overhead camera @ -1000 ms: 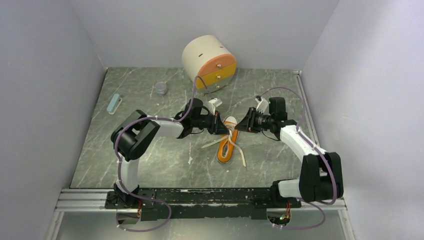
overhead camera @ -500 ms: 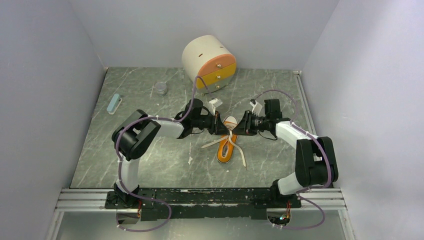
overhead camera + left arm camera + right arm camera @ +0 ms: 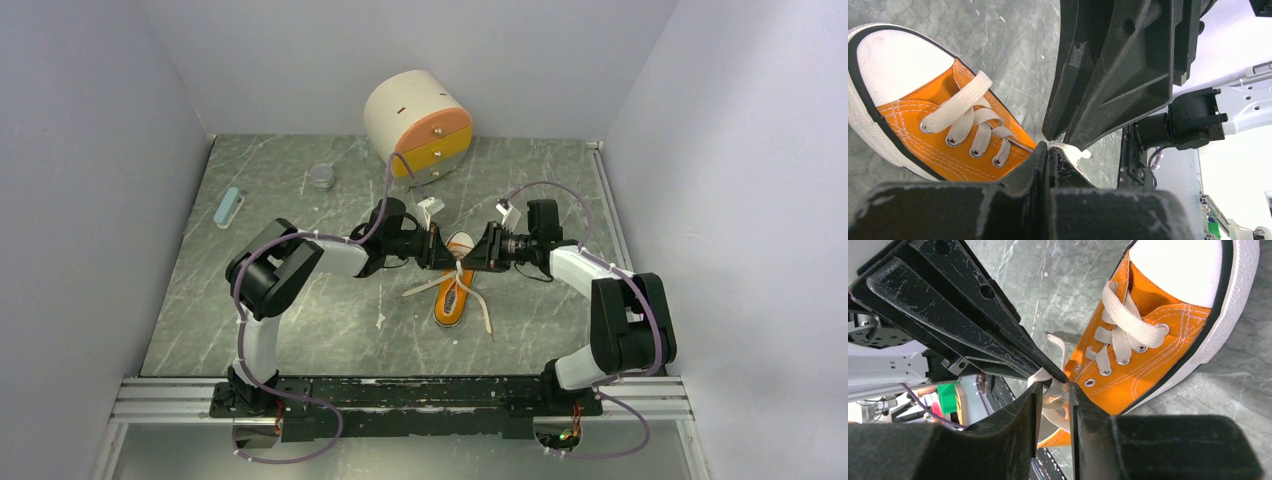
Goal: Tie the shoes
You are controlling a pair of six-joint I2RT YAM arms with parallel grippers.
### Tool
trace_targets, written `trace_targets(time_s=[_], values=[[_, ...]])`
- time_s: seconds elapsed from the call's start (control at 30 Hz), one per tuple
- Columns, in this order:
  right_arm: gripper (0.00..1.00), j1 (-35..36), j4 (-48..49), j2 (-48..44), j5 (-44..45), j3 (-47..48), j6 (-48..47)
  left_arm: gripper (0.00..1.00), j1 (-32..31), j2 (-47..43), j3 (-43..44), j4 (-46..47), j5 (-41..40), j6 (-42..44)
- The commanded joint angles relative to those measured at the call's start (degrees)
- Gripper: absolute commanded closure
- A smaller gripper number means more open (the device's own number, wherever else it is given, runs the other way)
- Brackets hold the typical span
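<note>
One orange sneaker lies at table ctr, with its white toe cap toward the far wall. White laces trail off both sides. L gripper, jaws fully closed, pinches a lace strand at its tips near the eyelets. R gripper meets it tip to tip, jaws narrowly apart w/ lace between; clamped or not: cannot tell. Round drawer unit stands well behind.

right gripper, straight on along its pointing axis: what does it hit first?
Probably the white lace pinched at the left gripper tip, then that gripper itself. The two sit nearly tip to tip over the orange sneaker, though exact depth is unclear.
</note>
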Motion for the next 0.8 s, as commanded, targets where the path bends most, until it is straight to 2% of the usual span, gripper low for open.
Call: trace_targets(time_s=[0.0,0.13,0.37,0.4,0.5,0.63,0.67,0.77], values=[[0.69,0.5,3.8,-1.9,-1.7,-2.2,2.3,0.95,-0.4,0.2,0.1,2.7,1.3,0.7],[0.68,0.6,3.2,-1.2,-2.2,-2.2,1.4,0.95,-0.4,0.2,-0.2,3.1,1.3,0.3],[0.69,2.0,7.7,1.3,-1.9,-1.2,4.6,0.95,-1.3,0.1,-0.6,4.0,2.1,0.0],[0.73,2.3,7.4,1.6,-1.4,-0.9,4.5,0.95,-1.4,-0.1,-0.7,3.9,2.0,0.2],[0.93,2.4,4.9,1.6,0.1,-0.3,2.5,0.95,-1.3,-1.1,-1.1,2.2,1.2,1.4],[1.0,2.3,0.7,-0.7,2.5,-0.9,-0.3,0.95,-0.9,-2.7,-1.3,-1.0,0.1,3.7],[1.0,2.2,0.5,-1.5,2.8,-1.2,-0.8,0.92,-0.7,-2.9,-1.2,-1.3,0.5,3.7],[1.0,2.2,0.7,-2.4,3.5,-2.0,-1.0,0.6,0.4,-4.2,-2.5,-1.0,0.6,3.3]])
